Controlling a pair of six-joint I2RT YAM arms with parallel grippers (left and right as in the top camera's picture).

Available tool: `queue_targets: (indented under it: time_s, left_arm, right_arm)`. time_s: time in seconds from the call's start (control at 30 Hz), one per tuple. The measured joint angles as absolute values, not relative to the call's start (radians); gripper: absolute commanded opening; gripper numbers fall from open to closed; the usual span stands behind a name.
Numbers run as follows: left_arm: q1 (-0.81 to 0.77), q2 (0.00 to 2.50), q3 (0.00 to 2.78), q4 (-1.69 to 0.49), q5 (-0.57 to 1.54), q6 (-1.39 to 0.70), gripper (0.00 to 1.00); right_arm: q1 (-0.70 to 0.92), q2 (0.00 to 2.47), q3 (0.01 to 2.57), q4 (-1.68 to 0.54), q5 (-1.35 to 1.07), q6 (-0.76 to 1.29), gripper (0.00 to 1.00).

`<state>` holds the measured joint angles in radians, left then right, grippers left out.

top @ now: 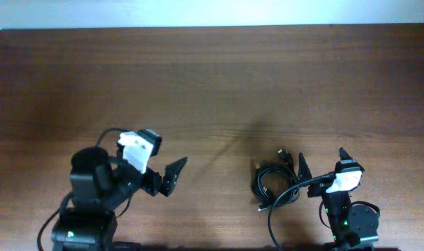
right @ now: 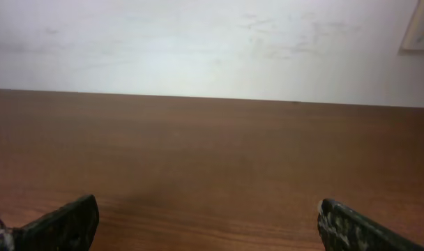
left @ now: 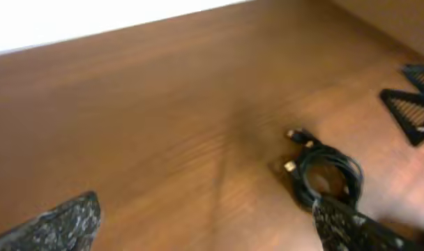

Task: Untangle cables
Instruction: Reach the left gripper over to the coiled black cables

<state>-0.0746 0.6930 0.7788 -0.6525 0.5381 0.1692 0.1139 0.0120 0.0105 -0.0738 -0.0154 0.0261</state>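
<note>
A tangled bundle of black cables [top: 273, 183] lies on the wooden table near the front, just left of my right arm. In the left wrist view the cable bundle [left: 327, 174] shows coiled, with two plug ends sticking out at its left. My left gripper [top: 171, 176] is open and empty, well to the left of the bundle. My right gripper [top: 321, 162] is open and empty, beside the bundle's right edge and pointing toward the far side of the table. The right wrist view shows no cable, only its two spread fingertips [right: 208, 223].
The brown wooden table [top: 212, 84] stretches bare behind both arms to a white wall at the back. The right gripper's fingers show at the right edge of the left wrist view [left: 411, 111]. A loose black lead [top: 271, 223] loops from the right arm's base.
</note>
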Motion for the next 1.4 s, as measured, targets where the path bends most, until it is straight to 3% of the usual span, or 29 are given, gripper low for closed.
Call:
queue_targets:
  time_s: [0.13, 0.33, 0.67, 0.83, 1.0, 1.17, 1.4]
  left_arm:
    - [-0.216, 0.895, 0.985, -0.746, 0.551, 0.234, 0.99]
    - [-0.491, 1.238, 1.050, -0.744, 0.547, 0.267, 0.99]
    - [-0.525, 1.534, 1.059, -0.683, 0.547, 0.270, 0.99]
    - [-0.574, 1.534, 1.064, -0.513, 0.537, 0.300, 0.99]
    - [-0.601, 1.548, 1.065, -0.390, 0.398, 0.345, 0.99]
    - [-0.602, 1.659, 1.066, -0.254, 0.446, 0.377, 0.99]
    - [-0.699, 1.734, 1.070, -0.352, 0.457, 0.521, 0.99]
  right_arm:
    - [0.114, 0.012, 0.010, -0.074, -0.015, 0.027, 0.99]
    - [0.114, 0.012, 0.010, -0.074, -0.015, 0.026, 0.99]
    - [0.114, 0.012, 0.010, -0.074, -0.015, 0.026, 0.99]
    - [0.114, 0.012, 0.010, -0.074, -0.015, 0.027, 0.99]
    - [0.114, 0.012, 0.010, -0.074, -0.015, 0.026, 0.99]
    - [0.114, 0.012, 0.010, -0.074, -0.015, 0.026, 0.99]
    - [0.114, 0.012, 0.010, -0.074, -0.015, 0.026, 0.99]
